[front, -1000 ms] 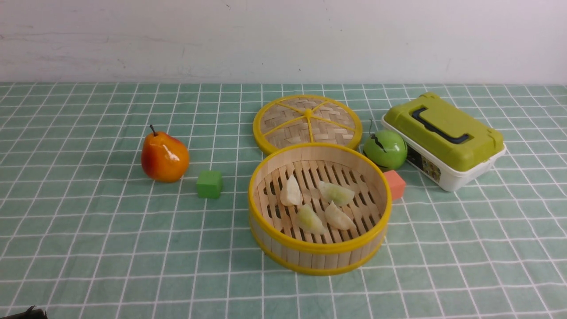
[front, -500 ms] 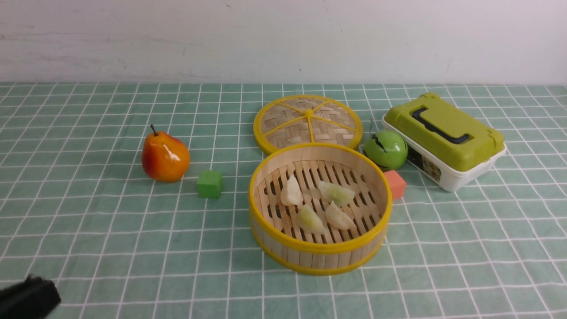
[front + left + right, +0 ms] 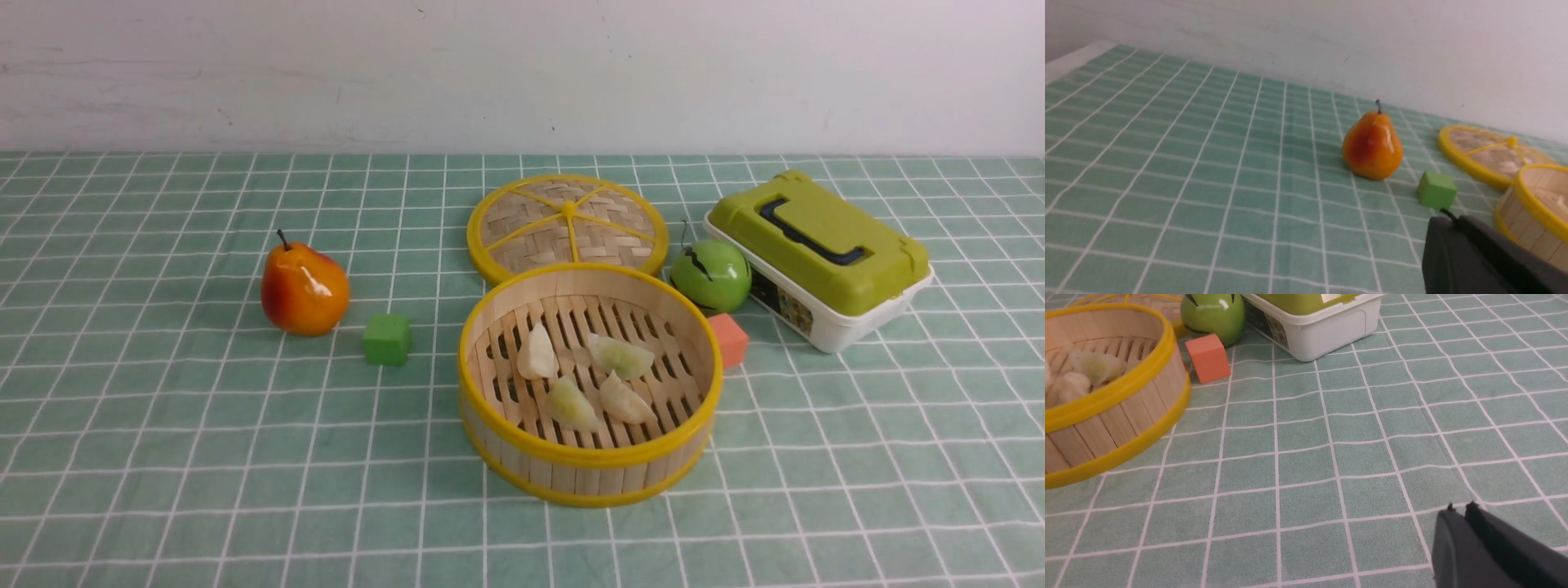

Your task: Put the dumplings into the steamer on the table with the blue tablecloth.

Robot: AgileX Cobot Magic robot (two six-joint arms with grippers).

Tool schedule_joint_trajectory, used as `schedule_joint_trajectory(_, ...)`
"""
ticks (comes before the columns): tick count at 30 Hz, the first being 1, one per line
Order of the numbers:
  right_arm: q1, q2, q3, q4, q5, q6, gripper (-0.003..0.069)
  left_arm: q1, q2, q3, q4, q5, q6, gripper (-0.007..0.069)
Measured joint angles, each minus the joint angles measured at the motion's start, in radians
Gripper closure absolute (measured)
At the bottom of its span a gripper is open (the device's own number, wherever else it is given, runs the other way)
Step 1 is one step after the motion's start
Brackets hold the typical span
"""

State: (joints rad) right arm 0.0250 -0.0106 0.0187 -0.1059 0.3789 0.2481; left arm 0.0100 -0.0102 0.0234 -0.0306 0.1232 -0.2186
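Already all four dumplings (image 3: 586,380) lie on the slatted floor of the steamer (image 3: 589,474), which sits on the table with the blue tablecloth (image 3: 163,457); you see none left out on the cloth. Its woven lid (image 3: 567,226) lies at the steamer's 12 o'clock, touching the rim. The left gripper (image 3: 1447,222) hangs clenched and empty near a green cube (image 3: 1436,190) and a pear (image 3: 1372,146); the right gripper (image 3: 1459,509) looks pinched together over bare cloth, holding nothing. Should you regrasp one, expect a light, glossy, slippery crescent, likely stiff plastic: pinch across its plump middle, not the thin tips. The job appears finished.
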Motion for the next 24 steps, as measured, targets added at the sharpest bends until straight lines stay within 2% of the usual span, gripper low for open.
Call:
schedule_joint_trajectory(8,0.0,0.0,0.0,0.0,0.0,0.0,0.0617,0.014,0.0,0.007,0.031,0.231,0.004,0.0638)
schedule_joint_trajectory(24,0.0,0.0,0.0,0.0,0.0,0.0,0.0595,0.014,0.0,0.008,0.024,0.253,0.004,0.0638)
